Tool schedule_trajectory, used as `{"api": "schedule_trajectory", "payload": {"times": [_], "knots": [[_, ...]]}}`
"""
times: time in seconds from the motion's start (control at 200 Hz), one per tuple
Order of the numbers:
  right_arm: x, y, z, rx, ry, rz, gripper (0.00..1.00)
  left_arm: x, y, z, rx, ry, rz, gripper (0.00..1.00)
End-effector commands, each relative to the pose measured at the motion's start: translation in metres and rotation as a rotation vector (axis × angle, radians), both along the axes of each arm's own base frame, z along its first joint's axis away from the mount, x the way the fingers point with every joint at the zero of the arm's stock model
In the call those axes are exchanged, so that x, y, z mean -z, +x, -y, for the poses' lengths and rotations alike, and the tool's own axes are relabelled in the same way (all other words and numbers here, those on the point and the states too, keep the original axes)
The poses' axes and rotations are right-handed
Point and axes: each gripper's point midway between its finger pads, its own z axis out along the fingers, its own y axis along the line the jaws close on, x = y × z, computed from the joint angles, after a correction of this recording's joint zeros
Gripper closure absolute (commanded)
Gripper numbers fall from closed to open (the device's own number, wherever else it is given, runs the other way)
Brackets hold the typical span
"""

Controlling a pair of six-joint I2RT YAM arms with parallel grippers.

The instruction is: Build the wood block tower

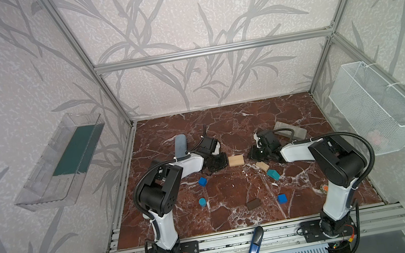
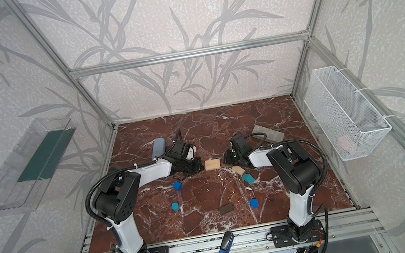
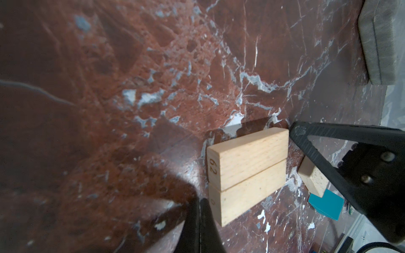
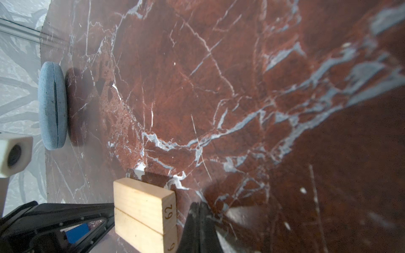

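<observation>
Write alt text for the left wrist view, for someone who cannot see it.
Two pale wood bars lie side by side, touching, on the red marble table, the shut left gripper at one end, the right gripper at the other. A third pale bar and teal block lie beyond it.

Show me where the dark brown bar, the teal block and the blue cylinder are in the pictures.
dark brown bar (image 1: 253, 203): in a top view, on its upper face.
teal block (image 1: 273, 174): in a top view, on its upper side.
blue cylinder (image 1: 202, 201): in a top view, on its round top.
</observation>
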Motion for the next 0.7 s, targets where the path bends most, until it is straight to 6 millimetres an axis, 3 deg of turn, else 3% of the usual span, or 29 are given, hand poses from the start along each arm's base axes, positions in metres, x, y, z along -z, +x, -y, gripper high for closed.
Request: {"api": "schedule_trajectory", "payload": {"times": [0.0, 0.7], "knots": [[0.0083, -0.0025, 0.0029, 0.006, 0.002, -0.023, 1.00, 0.0067, -0.0011, 0.0038, 0.000, 0.004, -0.025, 1.00], [0.0096, -0.0024, 0.0049, 0.013, 0.005, -0.026, 1.00, 0.0089, -0.0012, 0.0046, -0.001, 0.013, -0.033, 1.00]]}}
